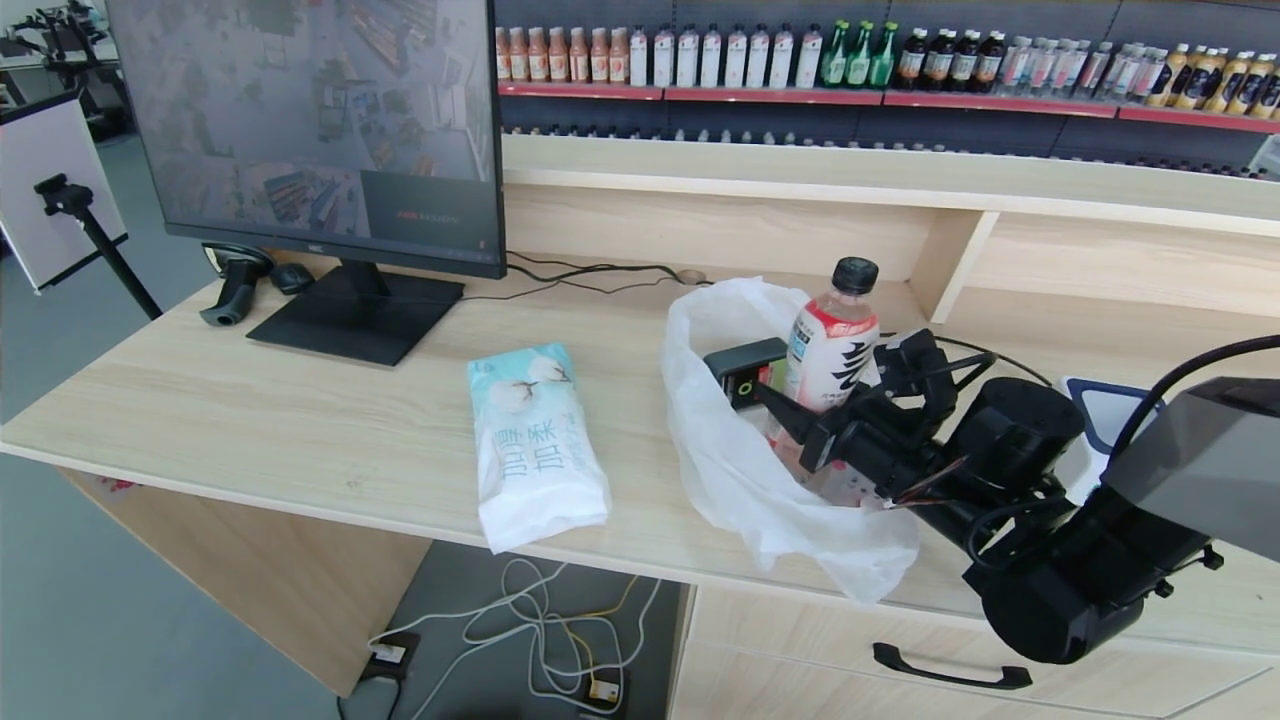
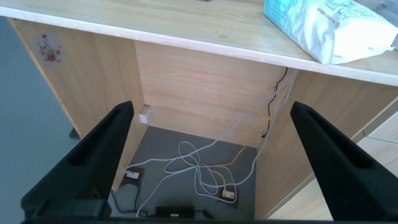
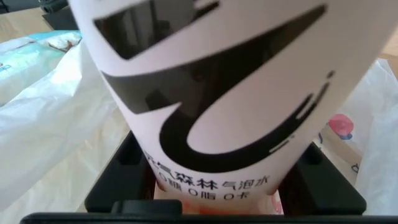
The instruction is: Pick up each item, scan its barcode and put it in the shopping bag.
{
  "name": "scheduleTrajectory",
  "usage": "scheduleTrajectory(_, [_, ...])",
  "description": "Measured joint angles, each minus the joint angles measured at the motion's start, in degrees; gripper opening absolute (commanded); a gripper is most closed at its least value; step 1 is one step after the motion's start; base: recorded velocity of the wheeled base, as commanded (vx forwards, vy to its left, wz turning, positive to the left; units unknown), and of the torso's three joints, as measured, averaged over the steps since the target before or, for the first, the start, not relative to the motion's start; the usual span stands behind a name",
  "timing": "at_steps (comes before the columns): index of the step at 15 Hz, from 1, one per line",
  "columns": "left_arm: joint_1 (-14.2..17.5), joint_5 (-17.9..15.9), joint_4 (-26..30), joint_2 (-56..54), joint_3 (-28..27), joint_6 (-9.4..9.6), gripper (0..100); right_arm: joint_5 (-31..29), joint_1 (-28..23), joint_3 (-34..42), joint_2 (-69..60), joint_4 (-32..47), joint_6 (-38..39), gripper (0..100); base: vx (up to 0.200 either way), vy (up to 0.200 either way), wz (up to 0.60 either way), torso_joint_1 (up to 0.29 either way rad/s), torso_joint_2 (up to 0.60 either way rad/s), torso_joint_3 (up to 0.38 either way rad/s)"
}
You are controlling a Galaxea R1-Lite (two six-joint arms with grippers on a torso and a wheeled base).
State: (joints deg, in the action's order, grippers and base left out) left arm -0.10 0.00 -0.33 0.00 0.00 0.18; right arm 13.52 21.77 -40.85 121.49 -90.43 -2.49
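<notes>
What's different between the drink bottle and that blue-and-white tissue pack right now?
The bottle stands upright; the tissue pack lies flat. The bottle is in the shopping bag, clamped between the jaws of the right gripper; the tissue pack rests untouched on the counter. The bottle has a black cap and looks rigid; the tissue pack looks soft. Both carry printed wrapping.

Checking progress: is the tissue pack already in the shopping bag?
No, the tissue pack lies on the counter beside the shopping bag, outside it.
</notes>
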Motion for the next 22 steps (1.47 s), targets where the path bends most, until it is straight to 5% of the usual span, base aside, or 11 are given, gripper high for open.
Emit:
scheduleTrajectory(9, [0.00, 0.00, -0.02, 0.00, 0.00, 0.00, 100, 0.02, -0.26, 1.00, -0.33, 0.35, 0.06, 0, 0.000, 0.000, 0.00, 0.000, 0.00, 0.000])
scheduleTrajectory(10, [0.00, 0.00, 0.00, 0.00, 0.00, 0.00, 100, 0.00, -0.26, 1.38, -0.44, 0.41, 0.06, 100, 0.000, 0.000, 0.00, 0.000, 0.00, 0.000])
scheduleTrajectory(22, [0.00, 0.00, 0.00, 0.00, 0.00, -0.07, 100, -0.02, -0.59, 6.66, -7.52, 0.52, 0.09, 100, 0.000, 0.000, 0.00, 0.000, 0.00, 0.000])
